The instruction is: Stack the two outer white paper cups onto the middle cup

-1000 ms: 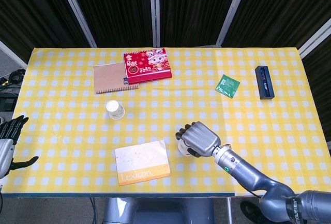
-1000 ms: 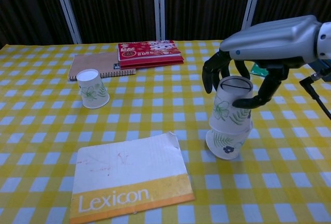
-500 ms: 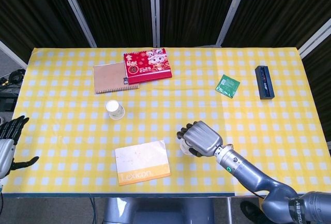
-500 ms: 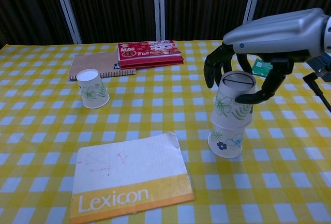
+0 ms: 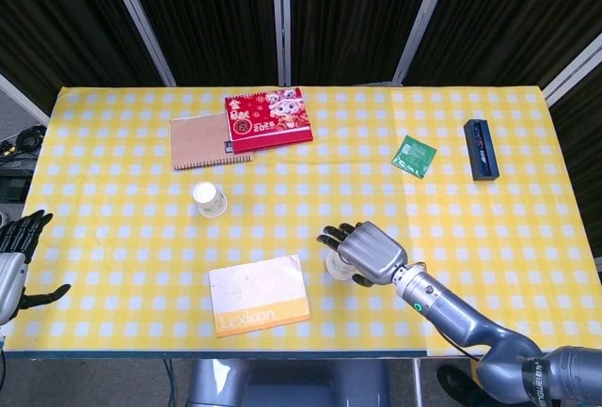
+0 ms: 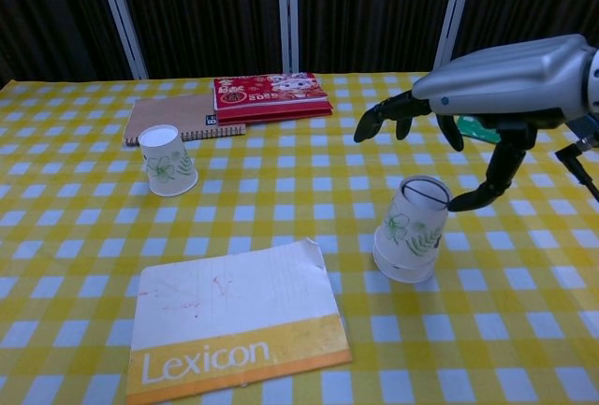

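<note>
Two white paper cups with leaf prints sit nested as one stack (image 6: pixel 409 229), narrow end up and leaning slightly, on the yellow checked table (image 6: pixel 281 209) right of centre. In the head view this stack (image 5: pixel 337 264) is mostly hidden under my right hand (image 5: pixel 365 252). My right hand (image 6: pixel 487 82) hovers just above and right of the stack, fingers spread, its thumb close beside the top cup, holding nothing. A third cup (image 6: pixel 167 160) stands alone to the left (image 5: pixel 209 199). My left hand (image 5: pixel 17 255) hangs open off the table's left edge.
A white and yellow Lexicon booklet (image 6: pixel 234 321) lies in front, left of the stack. A brown notebook (image 5: pixel 198 141) and a red calendar (image 5: pixel 268 117) lie at the back. A green packet (image 5: pixel 414 155) and a dark blue case (image 5: pixel 480 149) lie at the back right.
The upper cup has dropped fully down over the lower one. My right hand has let go of it and spread its fingers above. The left hand has not moved.
</note>
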Robot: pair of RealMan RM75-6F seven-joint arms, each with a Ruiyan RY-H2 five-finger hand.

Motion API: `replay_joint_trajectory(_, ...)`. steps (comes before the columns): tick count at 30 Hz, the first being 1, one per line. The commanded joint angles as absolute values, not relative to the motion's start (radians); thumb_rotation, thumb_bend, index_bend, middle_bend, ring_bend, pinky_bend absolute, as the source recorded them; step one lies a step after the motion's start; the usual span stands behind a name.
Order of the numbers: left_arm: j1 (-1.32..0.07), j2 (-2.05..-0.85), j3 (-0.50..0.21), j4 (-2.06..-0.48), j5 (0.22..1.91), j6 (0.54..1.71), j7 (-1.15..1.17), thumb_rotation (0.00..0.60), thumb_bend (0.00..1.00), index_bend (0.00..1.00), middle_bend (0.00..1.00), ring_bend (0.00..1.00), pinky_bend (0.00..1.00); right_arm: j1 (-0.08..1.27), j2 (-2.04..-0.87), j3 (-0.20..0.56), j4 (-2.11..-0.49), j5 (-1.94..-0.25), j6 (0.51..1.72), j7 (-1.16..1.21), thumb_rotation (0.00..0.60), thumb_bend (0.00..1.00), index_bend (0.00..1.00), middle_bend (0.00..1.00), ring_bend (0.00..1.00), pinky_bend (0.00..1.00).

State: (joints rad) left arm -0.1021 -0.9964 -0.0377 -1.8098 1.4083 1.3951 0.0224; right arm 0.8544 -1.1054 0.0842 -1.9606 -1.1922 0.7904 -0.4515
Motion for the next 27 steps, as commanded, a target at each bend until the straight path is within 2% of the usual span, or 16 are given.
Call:
replay_joint_trajectory(1,-0.103,-0.997,-0.037,-1.810,1.408,1.394,0.024,0.600,0.00,0.00,0.00,0.00,0.00,0.855,-1.101,0.083,-1.964,-1.191,0.791,-0.451,0.600,0.13,0.13,0.11,0.19,0.46)
replay_joint_trajectory(9,-0.106,-1.001,-0.040,-1.805,1.397,1.387,0.027,0.600,0.00,0.00,0.00,0.00,0.00,0.827,-1.057,0.071,-1.986,-1.233,0.832,-0.435,0.600,0.13,0.13,0.11,0.19,0.46)
replay_joint_trajectory(12,-0.117,-1.007,-0.047,-1.792,1.388,1.374,0.029,0.600,0.00,0.00,0.00,0.00,0.00,0.773,-1.002,0.051,-1.988,-1.315,0.910,-0.423,0.600,0.13,0.13,0.11,0.19,0.44)
replay_joint_trajectory(15,-0.132,-1.018,-0.063,-1.775,1.384,1.371,0.034,0.600,0.00,0.00,0.00,0.00,0.00,0.706,-0.962,0.030,-1.955,-1.416,1.022,-0.411,0.600,0.12,0.13,0.11,0.18,0.36)
replay_joint_trajectory(17,-0.153,-1.038,-0.085,-1.742,1.381,1.366,0.043,0.600,0.00,0.00,0.00,0.00,0.00,0.633,-0.944,0.006,-1.897,-1.524,1.149,-0.361,0.600,0.11,0.12,0.10,0.14,0.24)
replay_joint_trajectory(20,-0.191,-1.060,-0.114,-1.695,1.389,1.351,0.041,0.600,0.00,0.00,0.00,0.00,0.00,0.557,-0.936,-0.017,-1.810,-1.597,1.275,-0.282,0.600,0.07,0.09,0.04,0.04,0.06)
replay_joint_trajectory(22,-0.233,-1.079,-0.145,-1.643,1.407,1.338,0.034,0.600,0.00,0.00,0.00,0.00,0.00,0.501,-0.937,-0.032,-1.740,-1.621,1.353,-0.193,0.600,0.02,0.05,0.01,0.00,0.00)
replay_joint_trajectory(27,-0.325,-1.095,-0.185,-1.572,1.444,1.276,0.008,0.600,0.00,0.00,0.00,0.00,0.00,0.404,-0.959,-0.041,-1.634,-1.583,1.439,-0.043,0.600,0.00,0.00,0.00,0.00,0.00)
